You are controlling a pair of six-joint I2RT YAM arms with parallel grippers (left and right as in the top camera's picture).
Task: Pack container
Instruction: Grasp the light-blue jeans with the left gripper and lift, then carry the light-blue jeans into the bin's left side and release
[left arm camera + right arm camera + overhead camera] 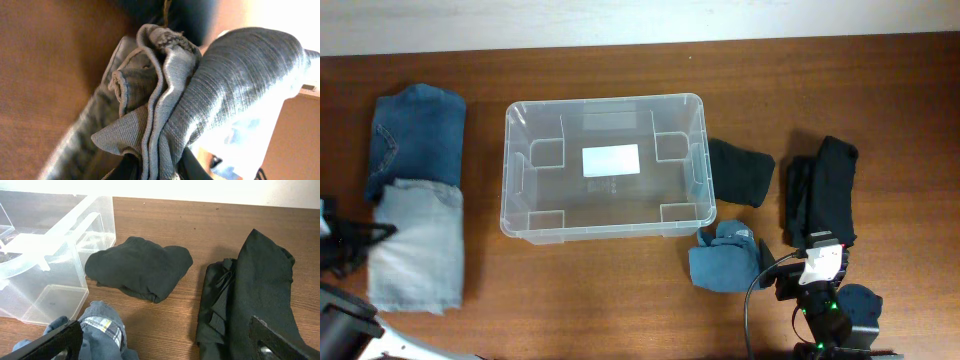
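My left fingers [125, 170] are clenched on a bunched grey cloth [200, 85] that fills the view just ahead of them. My right fingers [55, 345] are spread wide over the surface [190, 220], holding nothing. The clear container [60, 235] sits ahead to their left. A folded black garment [140, 272] lies straight ahead, a black pile [250, 295] to the right, and a blue cloth [100, 330] beside the left finger.
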